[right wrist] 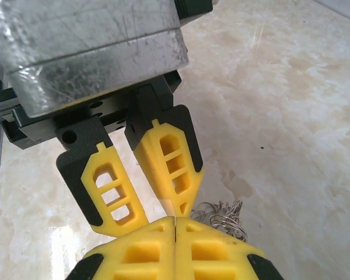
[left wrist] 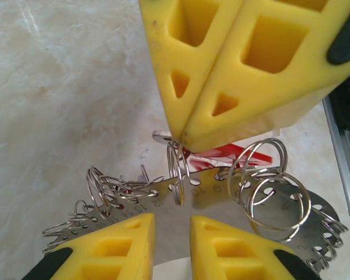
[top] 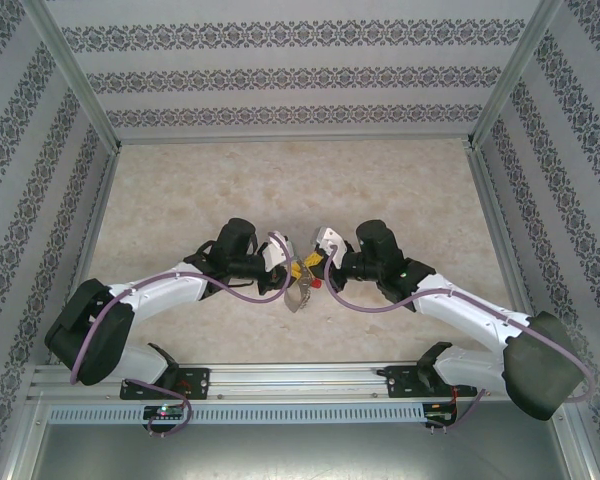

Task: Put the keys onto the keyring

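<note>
The keyring (left wrist: 221, 195) (top: 300, 297) is a curved silver band with numbered holes, strung with many small wire rings; it hangs in the air between both grippers, held by my right one. My left gripper (left wrist: 172, 217) hovers close to the band, its yellow fingers apart with nothing between them. My right gripper (left wrist: 181, 140) comes in from the opposite side, shut, tips down at the band's far edge over one upright small ring (left wrist: 176, 175). A key with a red tag (left wrist: 236, 153) sticks out from under those tips, a silver end showing on the other side. In the right wrist view my shut right gripper (right wrist: 175, 220) meets the left gripper (right wrist: 157, 213), with loose rings (right wrist: 224, 216) beside them.
The marble tabletop (top: 280, 190) stretches open behind the grippers. Patterned walls with aluminium posts enclose three sides. An aluminium rail (top: 300, 380) carries both arm bases at the near edge, and a metal frame edge (left wrist: 341, 151) runs some way from the keyring.
</note>
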`<state>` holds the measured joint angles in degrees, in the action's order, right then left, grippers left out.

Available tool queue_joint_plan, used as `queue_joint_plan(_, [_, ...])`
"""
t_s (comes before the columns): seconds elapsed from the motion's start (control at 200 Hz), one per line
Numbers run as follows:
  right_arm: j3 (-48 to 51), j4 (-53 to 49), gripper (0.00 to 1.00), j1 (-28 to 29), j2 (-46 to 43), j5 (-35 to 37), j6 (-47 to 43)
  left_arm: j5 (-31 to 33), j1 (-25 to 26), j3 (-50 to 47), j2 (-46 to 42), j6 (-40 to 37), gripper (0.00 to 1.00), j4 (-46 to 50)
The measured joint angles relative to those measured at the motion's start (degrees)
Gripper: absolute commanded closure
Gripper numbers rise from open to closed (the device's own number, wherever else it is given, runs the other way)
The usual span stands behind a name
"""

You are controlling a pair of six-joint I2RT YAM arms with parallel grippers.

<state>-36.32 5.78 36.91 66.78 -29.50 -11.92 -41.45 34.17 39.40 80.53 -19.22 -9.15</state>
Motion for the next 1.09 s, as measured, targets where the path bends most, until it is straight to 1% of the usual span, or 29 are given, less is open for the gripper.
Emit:
queue_joint_plan(0.085, [-0.2,-0.2,1.0,0.0,0.0,0.1,0.0,0.2,0.0,-0.1,-0.3,0.1,0.74,-0.1])
queue_joint_plan(0.145, [-0.3,-0.4,1.0,0.0,0.0,0.1,0.0,0.7,0.0,-0.2,-1.0,0.3,0.68,-0.3])
queue_joint_plan(0.24, [-0.3,-0.4,1.0,0.0,0.0,0.1,0.0,1.7,0.0,-0.5,-2.9,0.3,0.69,-0.8])
queue_joint_plan(0.34, [-0.3,-0.5,1.0,0.0,0.0,0.1,-0.2,3.1,0.0,-1.0,-5.0,0.3,0.65,-1.6])
queue_joint_plan(0.5, [-0.3,-0.4,1.0,0.0,0.0,0.1,-0.3,4.1,0.0,-1.2,-6.1,0.0,0.65,-1.8])
queue_joint_plan(0.585, [-0.3,-0.4,1.0,0.0,0.0,0.1,-0.2,3.9,0.0,-0.9,-5.7,-0.2,0.67,-1.8])
queue_joint_plan(0.829, [-0.4,-0.4,1.0,0.0,0.0,0.1,-0.2,1.5,0.0,1.7,-1.8,-0.6,0.67,-1.5])
queue_joint_plan(1.054, [-0.4,-0.1,1.0,0.0,0.0,-0.1,-0.2,0.6,0.0,2.8,-1.0,-1.7,0.67,-0.2])
queue_joint_plan(1.094, [-0.4,0.0,1.0,0.0,0.1,-0.1,-0.2,0.3,0.0,2.9,-0.9,-1.8,0.68,-0.1])
